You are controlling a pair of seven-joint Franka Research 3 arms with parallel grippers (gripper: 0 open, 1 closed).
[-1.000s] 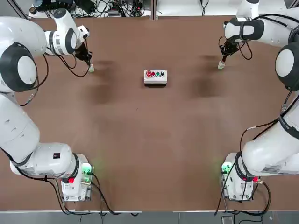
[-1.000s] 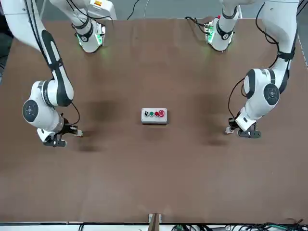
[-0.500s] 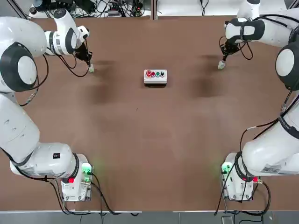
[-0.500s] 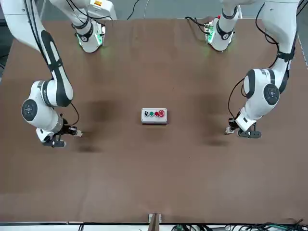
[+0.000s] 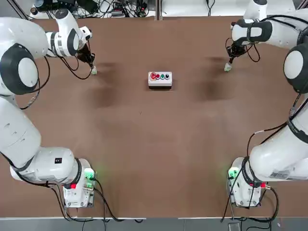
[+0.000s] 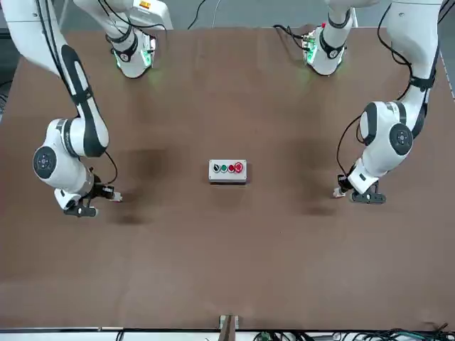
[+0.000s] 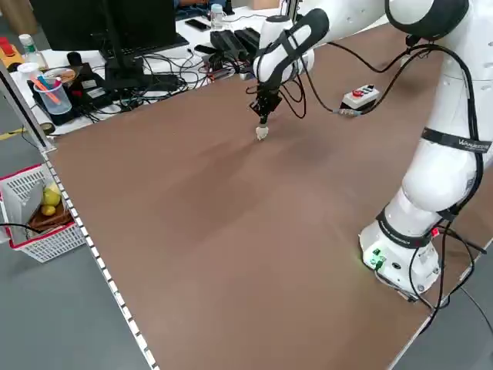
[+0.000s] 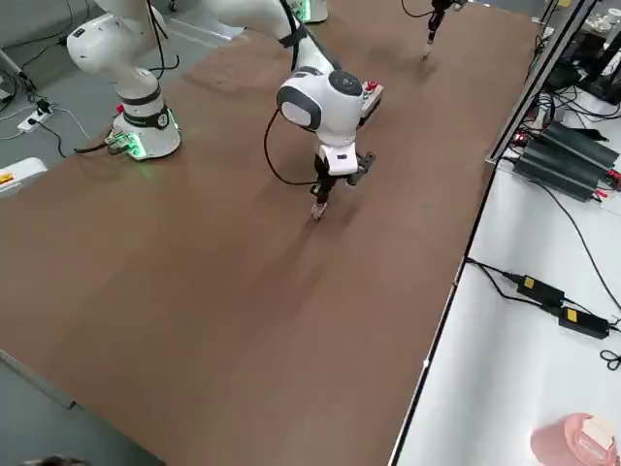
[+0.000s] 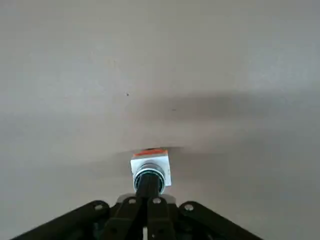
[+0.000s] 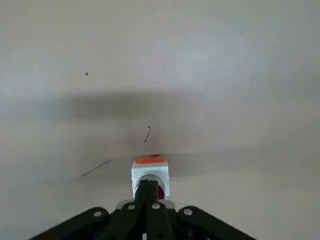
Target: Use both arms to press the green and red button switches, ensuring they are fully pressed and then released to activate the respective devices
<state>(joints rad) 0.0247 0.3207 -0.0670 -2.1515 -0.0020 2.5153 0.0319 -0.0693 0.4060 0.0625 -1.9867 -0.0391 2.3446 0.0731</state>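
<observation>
The green button switch (image 9: 150,169) is a tiny pale block near the table's far left (image 5: 94,71). My left gripper (image 9: 148,186) is shut, and its joined tips rest on the cap, where a greenish ring shows. The red button switch (image 10: 150,175) sits near the far right (image 5: 227,68). Shut as well, my right gripper (image 10: 148,187) has its tips on that cap, with a bit of red showing beside them. In the top view the left gripper (image 5: 91,65) and the right gripper (image 5: 230,60) point almost straight down over their switches.
A white rectangular box (image 5: 160,79) with a row of red, green and dark buttons lies at the table's far middle. Both arm bases (image 5: 77,185) stand at the near edge. Cables and power bricks (image 8: 543,291) lie off the table's far edge.
</observation>
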